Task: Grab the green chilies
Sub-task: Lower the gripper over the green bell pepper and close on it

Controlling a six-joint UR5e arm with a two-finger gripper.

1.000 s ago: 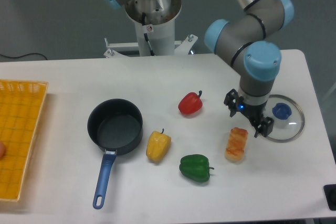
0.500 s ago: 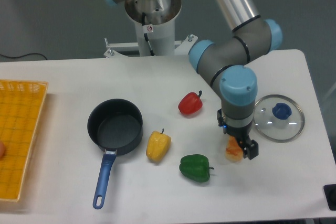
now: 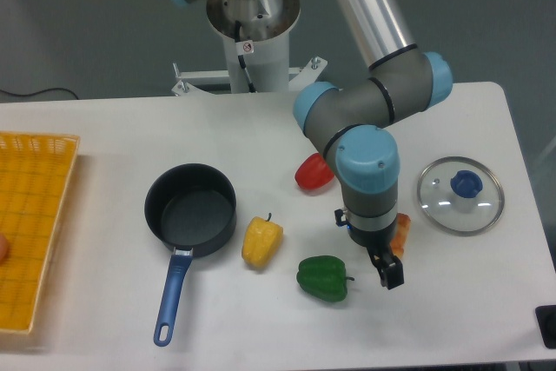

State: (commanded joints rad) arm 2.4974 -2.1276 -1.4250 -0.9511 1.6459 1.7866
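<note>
1. The claw [image 3: 372, 254] hangs low over the worktop [image 3: 104, 319] below the arm's blue-capped wrist; one dark finger [image 3: 390, 272] shows clearly at its lower right, the other only as a dark stub on the left, and whether they stand apart or together I cannot tell. Nothing appears clamped between them.
2. The green bell pepper [image 3: 323, 278] lies just left of the claw and slightly toward the camera, near but apart from it. A short sideways shift leftward would likely bring the claw above it.
3. The pepper rests on its side, long axis running roughly left to right, stem pointing right toward the claw.
4. Just behind the claw, an orange food piece [image 3: 400, 234] is mostly hidden by the wrist; what it is cannot be made out.
5. Farther behind and left, the red bell pepper [image 3: 311, 174] is partly covered by the arm's elbow.
6. The yellow bell pepper [image 3: 261, 241] sits farther left, beyond the green one, clear of the arm.
</note>
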